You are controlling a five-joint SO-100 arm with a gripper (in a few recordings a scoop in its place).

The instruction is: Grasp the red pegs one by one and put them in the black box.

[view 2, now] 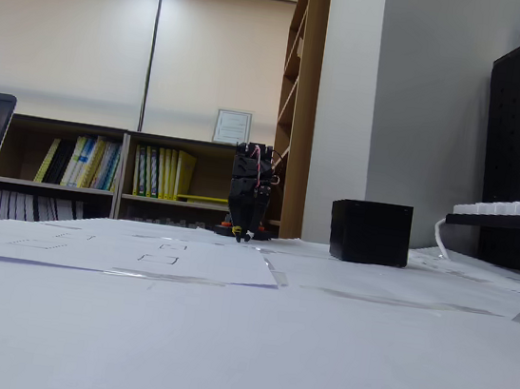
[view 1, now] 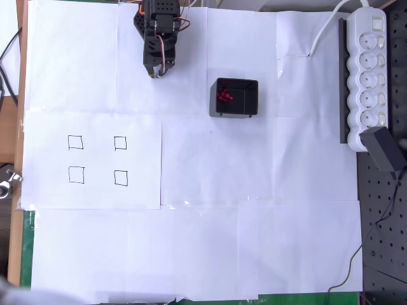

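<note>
Jaws: the gripper (view 1: 154,74) points down at the paper near the arm's base; whether its jaws are spread or pressed together cannot be told.
Red pegs: the red pegs (view 1: 224,96) lie clustered inside the black box (view 1: 234,111).
Black box: stands right of the gripper in the overhead view, apart from it.
Drawn squares: four squares (view 1: 75,142) sit on a sheet, well apart from the box.
Power strip: white power strip (view 1: 368,70) along the right edge.

- The arm (view 1: 157,39) is black plastic — blocky, boxy segments stacked together in the overhead view.
- Thin red and white wires loop along its side.
- In the fixed view it reads as a narrow dark column (view 2: 249,191) with orange-red spots low down.
</note>
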